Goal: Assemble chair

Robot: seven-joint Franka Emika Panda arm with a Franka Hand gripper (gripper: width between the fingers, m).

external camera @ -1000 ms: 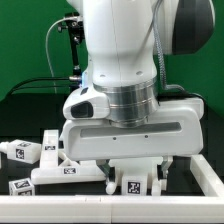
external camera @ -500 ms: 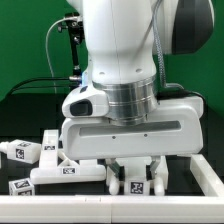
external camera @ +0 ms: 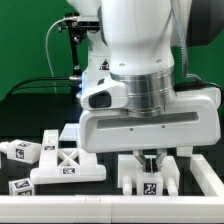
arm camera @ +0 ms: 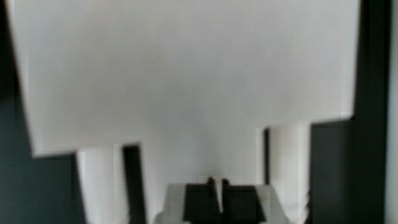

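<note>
Exterior view low, close, facing arm (external camera: pixel 150 40), wrist view tight on shared chair (arm camera: pixel 178 70)

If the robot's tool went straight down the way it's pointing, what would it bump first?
Probably the white chair piece right under it, with the square tag on its front. The shut tool hangs just above it, between its two posts, though depth is hard to judge.

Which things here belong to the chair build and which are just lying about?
Job: cross-braced panel; tagged white piece under the gripper; small tagged blocks at the exterior view's left.
Just there: black cable; green backdrop.
</note>
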